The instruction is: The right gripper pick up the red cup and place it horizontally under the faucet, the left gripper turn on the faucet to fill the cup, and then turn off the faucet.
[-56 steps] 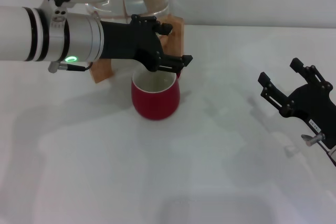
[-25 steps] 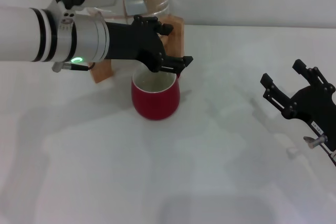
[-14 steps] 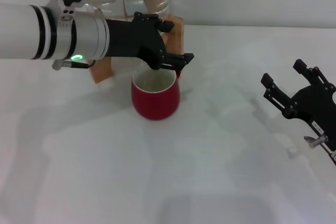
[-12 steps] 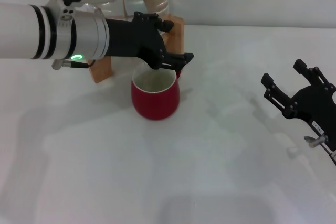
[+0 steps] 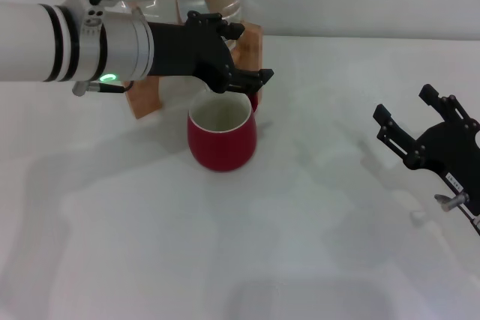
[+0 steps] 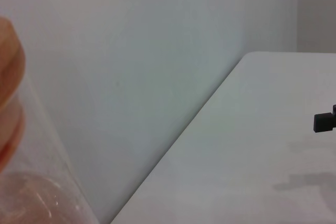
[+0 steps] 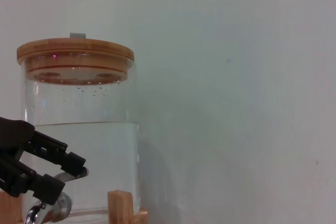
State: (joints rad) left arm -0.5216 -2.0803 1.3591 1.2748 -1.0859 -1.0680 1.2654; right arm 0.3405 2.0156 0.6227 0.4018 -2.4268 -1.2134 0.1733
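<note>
Red cup [image 5: 222,138] is standing upright on the white surface [image 5: 300,230], right in front of the wooden stand [image 5: 251,46], below where the faucet [image 7: 52,205] should be. In the head view your arm is hiding the faucet; in the right wrist view its chrome body is showing low against the glass jar [image 7: 79,145], and water is filling much of the jar.

Left gripper [image 5: 229,73] is hovering just above the cup's far rim, jaws spread, and its prongs are bracketing the flat lever in the right wrist view. Contact with the lever: cannot tell.

Right gripper [image 5: 424,129] is sitting well apart from the cup, off to the robot's right, jaws released, holding nothing.

Progress, as you can judge it: cup placement looks done. You are working the faucet step now. No stream is showing, and the cup's cream inside gives no clear water level, so filling and shut-off cannot be confirmed.
</note>
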